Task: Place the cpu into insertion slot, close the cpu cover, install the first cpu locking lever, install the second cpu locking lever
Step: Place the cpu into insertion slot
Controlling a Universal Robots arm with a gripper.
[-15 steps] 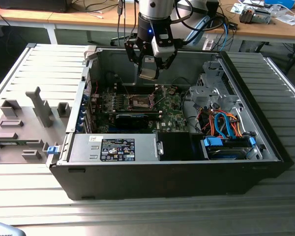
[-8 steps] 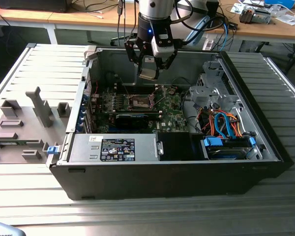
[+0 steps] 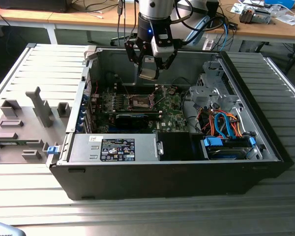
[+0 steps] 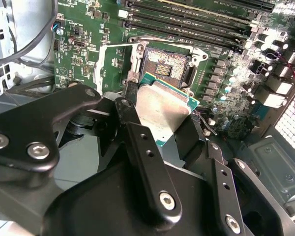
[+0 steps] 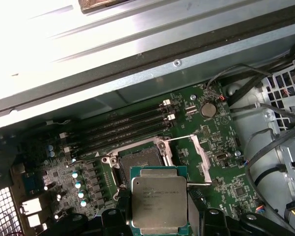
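Gripping cpu [image 4: 162, 105] between fingers [image 4: 142, 152], above insertion slot [image 4: 167, 64].

A robotics laboratory or electronics workshop is indicated. Below the end effector [image 3: 148, 74], an opened computer case [image 3: 177, 182] is laid on a ribbed metal tabletop [image 3: 137, 216], with its green motherboard [image 3: 174, 115] exposed. To the exterior view's left of the end effector, a grey fixture plate [image 3: 24, 128] with moulded holders is noted. Beyond the end effector, wooden desks [image 3: 88, 18] are seen, strewn with loose cables [image 3: 101, 6] and small electronic parts [image 3: 254, 15].
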